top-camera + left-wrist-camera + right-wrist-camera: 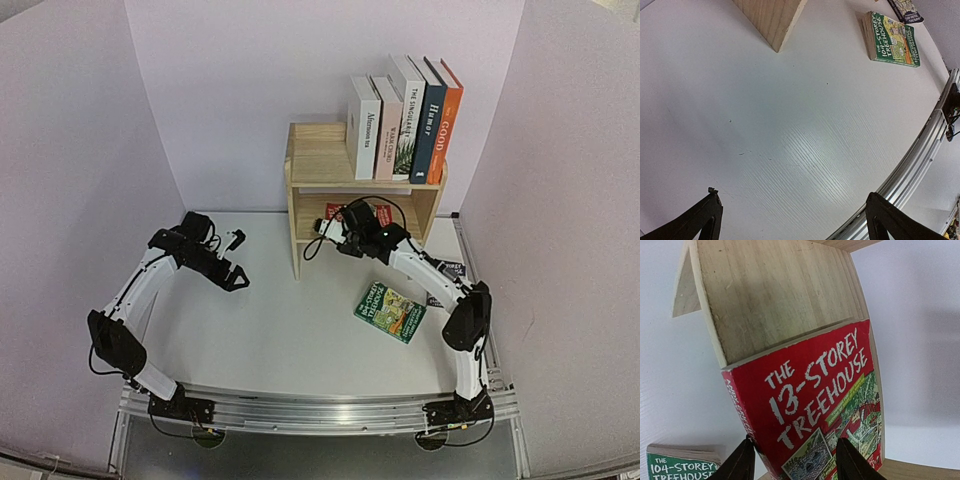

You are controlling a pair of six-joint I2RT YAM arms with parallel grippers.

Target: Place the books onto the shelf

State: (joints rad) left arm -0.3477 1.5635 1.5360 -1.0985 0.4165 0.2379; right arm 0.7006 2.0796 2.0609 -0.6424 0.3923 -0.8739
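right tool (794,441): is partly open over the red Treehouse book (815,385) at the shelf (318,165) lower tier, upper centre
left tool (792,195): is hanging spread wide over the worktop (790,125), left side
five books (405,115): are standing on the shelf top
green book (389,311): is lying flat, lower right

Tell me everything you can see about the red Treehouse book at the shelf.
The red book is a paperback with white hand-drawn lettering, The 13-Storey Treehouse, above a busy cartoon picture; its spine is red too. It lies flat in the lower tier of the wooden shelf, top edge against pale wood. The black fingers of the right gripper flank its lower part; they do not squeeze it.
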